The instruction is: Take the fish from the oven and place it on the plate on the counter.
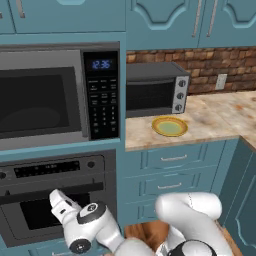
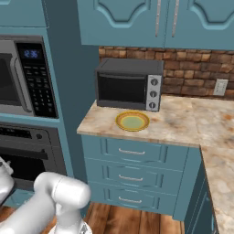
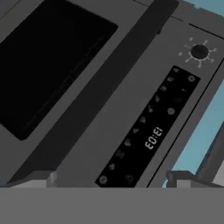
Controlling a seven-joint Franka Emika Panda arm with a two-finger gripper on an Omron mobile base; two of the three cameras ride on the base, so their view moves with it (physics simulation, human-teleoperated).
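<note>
The oven [image 1: 30, 212] sits low in the tall teal unit, and its drop-down door is shut, so the fish is hidden. My gripper [image 1: 54, 196] hovers just in front of the door's upper edge, below the control strip [image 1: 55, 168]. In the hand view the gripper [image 3: 113, 181] is open with nothing between its fingertips. It faces the dark bar handle [image 3: 100, 87], the door window [image 3: 48, 61] and a knob [image 3: 199, 51]. The yellow plate [image 1: 170, 126] [image 2: 132, 121] lies bare on the counter [image 1: 215, 120] [image 2: 183, 123], in front of the toaster oven.
A microwave [image 1: 45, 95] [image 2: 18, 73] with a keypad sits above the oven [image 2: 27, 157]. The black-and-silver toaster oven [image 1: 155, 90] [image 2: 128, 84] stands at the counter's back against a brick wall. Teal drawers [image 1: 172, 172] run beneath the counter, over a wooden floor [image 2: 123, 219].
</note>
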